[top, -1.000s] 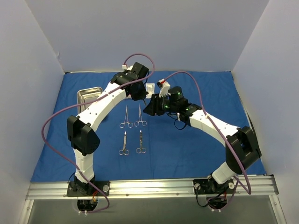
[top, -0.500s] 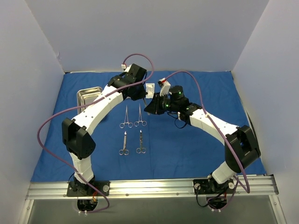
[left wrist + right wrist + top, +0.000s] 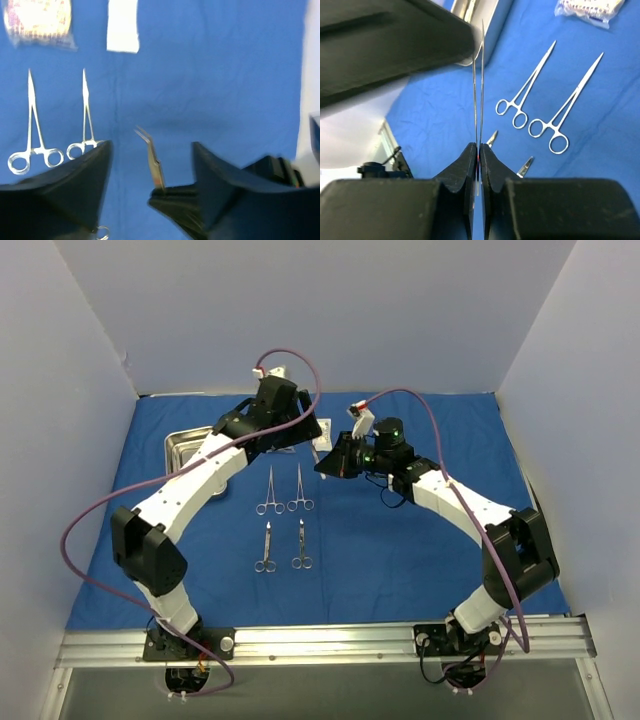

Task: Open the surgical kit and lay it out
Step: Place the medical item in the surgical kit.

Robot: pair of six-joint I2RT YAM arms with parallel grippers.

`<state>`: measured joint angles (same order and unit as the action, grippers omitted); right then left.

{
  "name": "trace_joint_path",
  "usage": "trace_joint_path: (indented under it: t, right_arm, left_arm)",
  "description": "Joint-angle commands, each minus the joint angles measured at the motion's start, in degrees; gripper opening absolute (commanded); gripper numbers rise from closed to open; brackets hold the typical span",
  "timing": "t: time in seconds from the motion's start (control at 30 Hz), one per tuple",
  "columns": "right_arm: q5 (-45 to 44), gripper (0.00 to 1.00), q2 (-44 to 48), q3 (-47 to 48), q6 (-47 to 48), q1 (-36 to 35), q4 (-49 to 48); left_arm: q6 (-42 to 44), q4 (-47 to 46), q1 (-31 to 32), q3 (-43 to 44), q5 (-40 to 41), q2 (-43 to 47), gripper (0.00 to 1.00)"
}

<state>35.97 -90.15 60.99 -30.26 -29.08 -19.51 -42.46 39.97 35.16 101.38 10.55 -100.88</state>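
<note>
Blue cloth wrap (image 3: 400,560) lies spread flat over the desk. Steel tray (image 3: 185,445) sits on it, far left. My left claw (image 3: 151,150) hangs over the far middle of the cloth, jaws wide apart, gripping nothing. My right claw (image 3: 479,147) is pinched tight on thin tweezers (image 3: 478,75), lifted off the cloth. Four scissor-like instruments (image 3: 269,492) lie in two rows mid-cloth. Two small packets (image 3: 37,20) lie just beyond them.

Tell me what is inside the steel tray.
The steel tray's visible left part shows only bare metal. The left arm covers its right side, so anything lying there is hidden.
</note>
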Motion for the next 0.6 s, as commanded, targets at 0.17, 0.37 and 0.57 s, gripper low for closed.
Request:
trace_joint_path:
  t: [0.17, 0.37, 0.57]
  right_arm:
    - [11.92, 0.0, 4.98, 2.73, -8.67, 4.91, -12.02]
    - [21.23, 0.0, 4.81, 1.68, -20.76, 6.23, -29.39]
    - [24.94, 0.0, 1.82, -0.79, -38.1, 6.58, -55.18]
  left_arm:
    - [8.09, -24.83, -8.68, -9.18, -24.82, 11.49, 0.94]
    - [5.29, -35.03, -12.65, -14.37, -42.96, 12.55, 0.94]
    - [-2.89, -50.94, -14.15, -19.29, -52.73, 12.9, 1.0]
